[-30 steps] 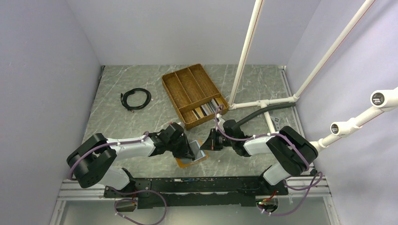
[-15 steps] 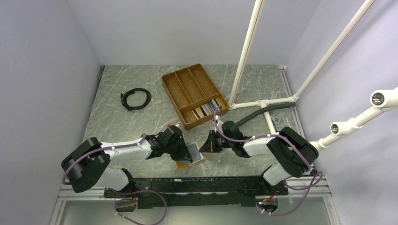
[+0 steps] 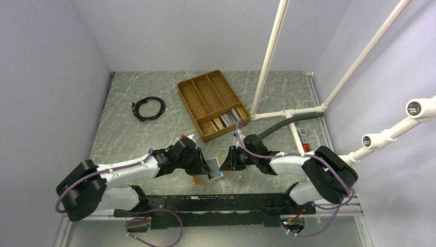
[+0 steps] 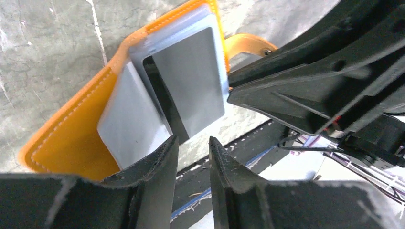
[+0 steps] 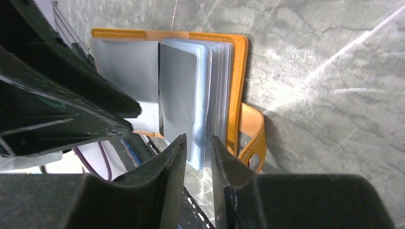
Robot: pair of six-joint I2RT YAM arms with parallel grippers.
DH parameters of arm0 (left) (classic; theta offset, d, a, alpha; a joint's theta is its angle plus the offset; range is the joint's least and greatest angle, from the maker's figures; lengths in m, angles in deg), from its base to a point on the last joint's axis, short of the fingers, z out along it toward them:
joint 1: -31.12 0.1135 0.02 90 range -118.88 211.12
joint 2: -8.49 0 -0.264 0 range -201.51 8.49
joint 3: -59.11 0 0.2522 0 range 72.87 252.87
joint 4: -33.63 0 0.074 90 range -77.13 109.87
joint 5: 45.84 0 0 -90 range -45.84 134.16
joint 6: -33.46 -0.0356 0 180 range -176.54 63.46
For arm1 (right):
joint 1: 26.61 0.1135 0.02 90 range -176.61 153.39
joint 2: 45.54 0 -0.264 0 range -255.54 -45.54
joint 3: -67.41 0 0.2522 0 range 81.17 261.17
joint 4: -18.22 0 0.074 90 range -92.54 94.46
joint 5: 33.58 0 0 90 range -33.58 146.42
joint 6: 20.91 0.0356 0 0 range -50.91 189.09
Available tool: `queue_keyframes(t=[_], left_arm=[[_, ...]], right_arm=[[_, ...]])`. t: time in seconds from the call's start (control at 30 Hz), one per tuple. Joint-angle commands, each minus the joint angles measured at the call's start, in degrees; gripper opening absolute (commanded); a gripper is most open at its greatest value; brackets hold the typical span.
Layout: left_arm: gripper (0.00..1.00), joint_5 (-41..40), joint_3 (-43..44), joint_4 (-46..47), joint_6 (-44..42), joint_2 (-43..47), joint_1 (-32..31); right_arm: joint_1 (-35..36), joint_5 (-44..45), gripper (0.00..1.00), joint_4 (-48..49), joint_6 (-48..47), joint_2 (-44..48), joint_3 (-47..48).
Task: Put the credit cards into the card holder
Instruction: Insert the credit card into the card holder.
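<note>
The orange-tan card holder [image 3: 198,179] lies open near the table's front edge, between my two grippers. A grey credit card [image 4: 191,81] sits partly inside one of its clear sleeves [image 5: 217,95], with its near end sticking out. My left gripper [image 3: 204,165] hovers at the holder's left page [image 4: 71,138], open with nothing between its fingers. My right gripper [image 3: 223,163] faces it from the right, open by a narrow gap just above the sleeve edges [image 5: 198,138]. More credit cards [image 3: 229,119] stand in the wicker tray's near compartment.
The brown divided wicker tray [image 3: 187,95] stands at the back centre. A coiled black cable [image 3: 148,108] lies at the back left. White pipes [image 3: 267,62] and a grey hose [image 3: 288,123] rise at the right. The black base rail [image 3: 216,203] runs just below the holder.
The right gripper has opened its jaws over the last half second. The left arm has stretched lower and further left at its base. The grey card stays in the holder.
</note>
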State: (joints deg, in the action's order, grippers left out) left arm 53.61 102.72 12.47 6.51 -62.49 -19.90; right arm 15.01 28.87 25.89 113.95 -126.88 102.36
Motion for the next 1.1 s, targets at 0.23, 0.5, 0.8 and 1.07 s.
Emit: queue_keyframes(t=[0.23, 0.5, 0.8, 1.07], left_arm=[[0.16, -1.2, 1.7, -2.4, -0.8, -2.6, 0.1], [0.09, 0.9, 1.9, 3.7, -1.4, -6.6, 0.2], [0.03, -1.1, 4.9, 3.0, -2.9, -5.1, -0.7], [0.03, -1.4, 1.5, 1.9, -1.6, -3.8, -0.6]], right_arm=[[0.3, -1.0, 0.27, -1.9, -0.9, 2.4, 0.1], [0.8, -1.7, 0.12, 0.6, 0.1, 0.5, 0.0], [3.5, -1.0, 0.00, 1.8, 1.7, -0.7, 0.4], [5.8, 17.0, 0.37, -27.7, -11.1, 11.3, 11.1]])
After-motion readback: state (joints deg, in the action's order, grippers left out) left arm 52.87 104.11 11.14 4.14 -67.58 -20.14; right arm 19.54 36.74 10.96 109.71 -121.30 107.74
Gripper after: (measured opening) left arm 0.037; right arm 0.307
